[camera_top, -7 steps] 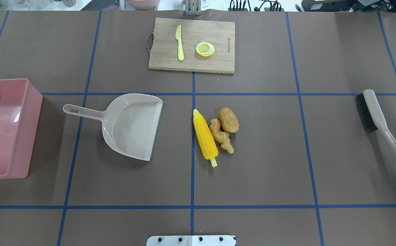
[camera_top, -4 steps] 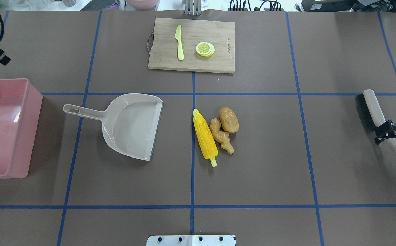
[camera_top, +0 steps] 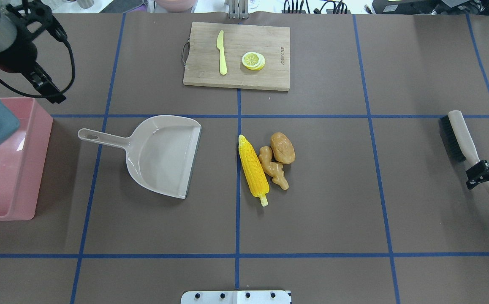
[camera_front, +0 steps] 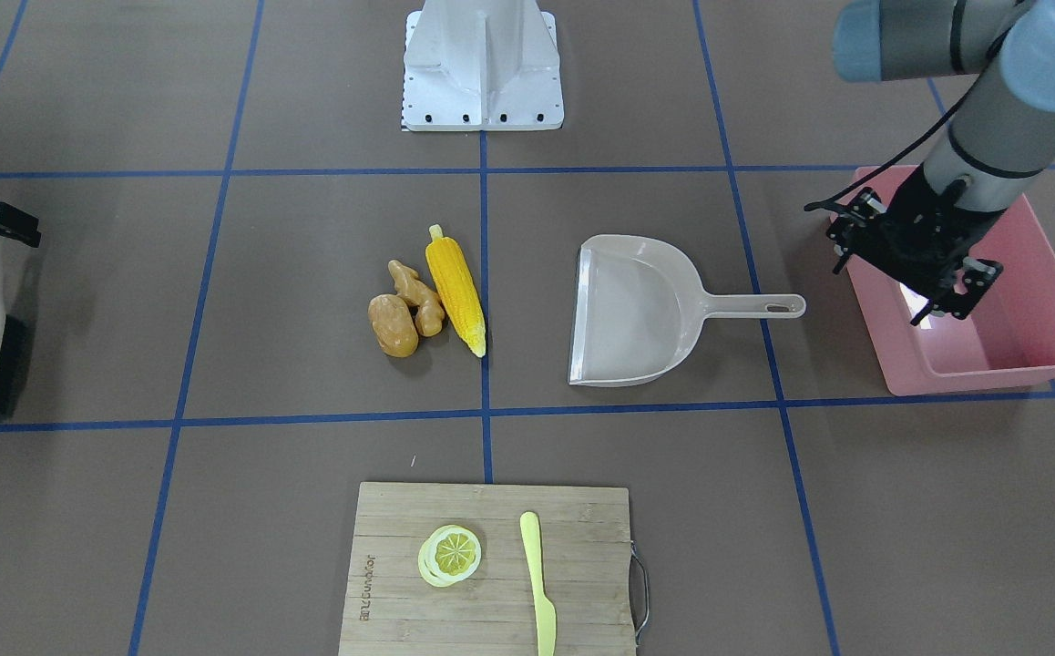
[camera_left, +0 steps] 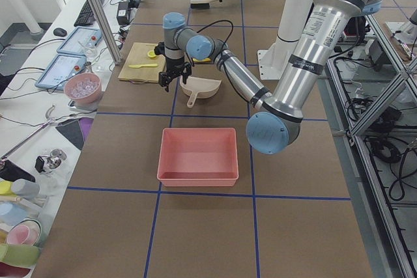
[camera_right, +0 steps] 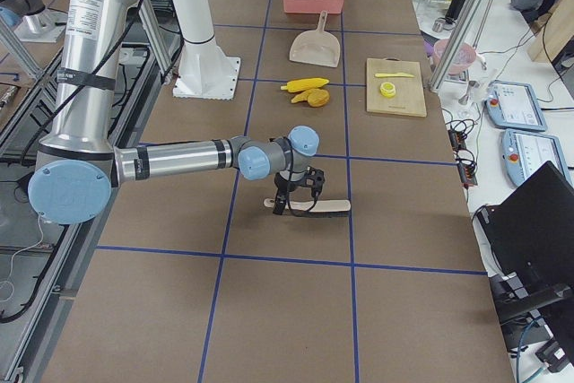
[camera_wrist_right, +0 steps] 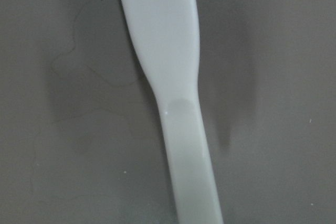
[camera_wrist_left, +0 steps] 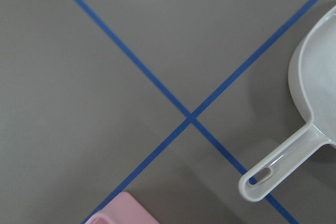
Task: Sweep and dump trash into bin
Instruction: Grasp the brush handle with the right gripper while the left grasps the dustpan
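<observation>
Overhead exterior gives me the whole brown table (camera_top: 312,219), marked into squares by blue tape. The pink bin (camera_top: 4,211) sits at the far end of my left side, upright, and I can see nothing inside it. The wooden cutting board (camera_top: 270,76) lies across the table from the robot, on the centre tape line. The beige dustpan (camera_top: 160,156) lies flat between the bin and the table's middle, with its open mouth turned toward the trash and its handle pointing at the bin. The left gripper (camera_front: 915,269) hangs in the air by the bin's corner and the dustpan handle, touching neither. Its fingers look spread and it carries nothing. The brush (camera_top: 460,135) lies flat at my right end, well apart from everything else. The right gripper (camera_top: 487,175) is low over the thin end of its handle, with fingers parted to either side. As far as I can see they are not pinching it, and the wrist view shows only bare handle on the table. The trash sits in a tight cluster near the table's middle, well apart from the bin. The corn cob (camera_top: 253,169) lies beside the centre line, the ginger root (camera_top: 272,166) touches it, and the potato (camera_top: 282,147) rests against the ginger. On the board are the yellow knife (camera_top: 221,52) and, near it, the lemon slice (camera_top: 253,61).
</observation>
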You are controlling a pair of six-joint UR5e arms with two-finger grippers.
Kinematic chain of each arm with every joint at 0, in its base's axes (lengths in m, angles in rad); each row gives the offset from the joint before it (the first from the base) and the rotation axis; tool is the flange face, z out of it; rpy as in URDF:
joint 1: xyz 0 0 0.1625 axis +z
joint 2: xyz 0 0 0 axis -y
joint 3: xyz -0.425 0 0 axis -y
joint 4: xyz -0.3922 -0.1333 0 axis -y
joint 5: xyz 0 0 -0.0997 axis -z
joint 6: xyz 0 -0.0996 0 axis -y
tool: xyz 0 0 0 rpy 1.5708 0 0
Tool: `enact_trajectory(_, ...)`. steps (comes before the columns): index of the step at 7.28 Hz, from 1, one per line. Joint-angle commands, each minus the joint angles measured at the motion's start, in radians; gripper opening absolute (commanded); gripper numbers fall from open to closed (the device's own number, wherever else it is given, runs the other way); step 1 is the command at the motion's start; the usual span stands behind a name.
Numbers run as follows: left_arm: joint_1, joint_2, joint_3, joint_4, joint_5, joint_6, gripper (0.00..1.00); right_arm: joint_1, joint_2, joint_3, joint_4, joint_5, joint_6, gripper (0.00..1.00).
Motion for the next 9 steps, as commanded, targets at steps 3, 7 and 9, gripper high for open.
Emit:
enact_trajectory(3, 0.131, 0.004, 0.078, -0.102, 0.039, 0.271, 0.99, -0.002, -0.014, -0.005, -0.002, -0.006, -0.064, 0.1)
enact_trajectory(7, 0.156, 0.016, 0.103, -0.142, 0.04, 0.34, 0.99, 0.039, -0.01, -0.006, -0.02, 0.012, -0.191, 0.0)
enact_trajectory(9, 0.196, 0.006, 0.124, -0.142, 0.042, 0.364, 0.99, 0.097, -0.001, 0.03, -0.02, 0.014, -0.193, 0.0)
